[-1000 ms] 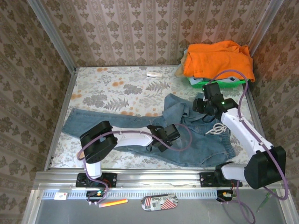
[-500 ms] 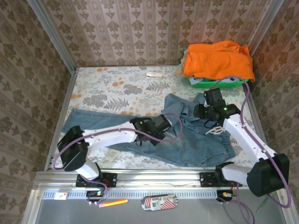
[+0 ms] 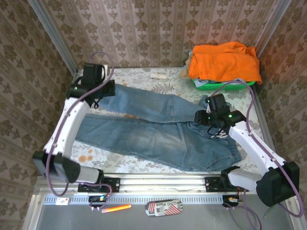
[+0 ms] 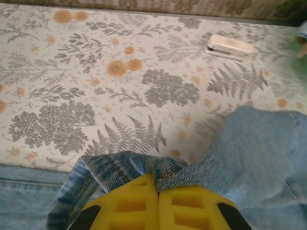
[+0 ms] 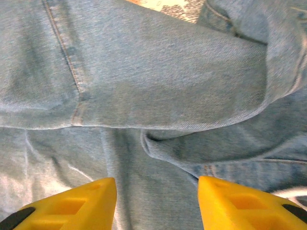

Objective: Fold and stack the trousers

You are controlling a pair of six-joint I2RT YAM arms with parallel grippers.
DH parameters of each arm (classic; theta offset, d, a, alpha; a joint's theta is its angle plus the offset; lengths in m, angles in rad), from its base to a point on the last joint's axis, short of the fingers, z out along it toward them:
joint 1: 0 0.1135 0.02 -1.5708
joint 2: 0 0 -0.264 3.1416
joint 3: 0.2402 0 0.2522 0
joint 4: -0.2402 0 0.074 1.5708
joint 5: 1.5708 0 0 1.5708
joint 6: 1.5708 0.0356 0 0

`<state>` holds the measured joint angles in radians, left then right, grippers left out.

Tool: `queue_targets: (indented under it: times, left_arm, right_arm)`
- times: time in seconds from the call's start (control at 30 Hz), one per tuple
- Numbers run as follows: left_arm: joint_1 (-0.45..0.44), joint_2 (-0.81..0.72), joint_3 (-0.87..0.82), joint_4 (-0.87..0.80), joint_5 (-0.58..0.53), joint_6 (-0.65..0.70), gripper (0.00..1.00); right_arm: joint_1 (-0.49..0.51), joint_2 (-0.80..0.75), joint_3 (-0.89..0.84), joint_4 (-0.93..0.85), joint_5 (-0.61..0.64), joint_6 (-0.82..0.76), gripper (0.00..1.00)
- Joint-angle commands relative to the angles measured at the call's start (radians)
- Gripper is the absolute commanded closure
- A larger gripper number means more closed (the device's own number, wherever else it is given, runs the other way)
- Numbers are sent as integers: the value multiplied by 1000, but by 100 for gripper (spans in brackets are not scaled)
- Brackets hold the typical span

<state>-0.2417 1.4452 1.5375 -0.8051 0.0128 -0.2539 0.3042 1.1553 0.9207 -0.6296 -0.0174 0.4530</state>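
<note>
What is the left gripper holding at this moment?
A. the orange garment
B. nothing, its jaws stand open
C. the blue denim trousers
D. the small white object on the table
C: the left gripper is shut, and a bunched edge of the trousers is pinched in its closed jaws.

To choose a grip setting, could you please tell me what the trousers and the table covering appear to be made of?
The trousers: faded blue denim, matte, shown by the diagonal twill weave and stitched seams, worn paler in patches. The table covering: a smooth sheet printed with grey ferns and orange flowers; possibly vinyl or coated cloth, though the look leaves that open.
</note>
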Motion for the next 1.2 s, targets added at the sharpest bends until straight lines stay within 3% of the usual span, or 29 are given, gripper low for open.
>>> queue_targets:
  times: [0.0,0.33,0.57,0.7,0.83,0.87,0.9,0.93,1.0,1.07,1.17]
  left_arm:
    - [102,136,83,-94,13,54,100]
    - [341,497,454,-216,-140,128,100]
    - [404,681,655,-224,-321,170,100]
    - [434,744,708,-175,-354,155,100]
    - [469,874,889,-219,-254,110,100]
    - [484,920,970,-256,-205,88,89]
    - [500,960,1049,-289,-158,61,54]
    - [514,992,1102,-313,-113,43,29]
    - [520,1028,1166,-367,-56,22,1]
    - [509,993,1127,-380,-59,27,0]
    - [494,829,904,-310,-63,-9,0]
  right_arm:
    - [24,36,-10,56,-44,33,50]
    - [56,57,-10,121,-73,56,49]
    - [58,61,2,116,-84,56,47]
    - [56,107,19,111,-81,50,46]
    - [57,149,21,119,-71,44,45]
    - [57,161,27,117,-69,43,45]
    - [58,171,28,118,-66,42,45]
    - [59,176,27,123,-66,45,45]
    - [65,182,33,126,-60,47,45]
    - [73,187,39,128,-53,52,45]
    - [98,193,51,131,-36,57,45]
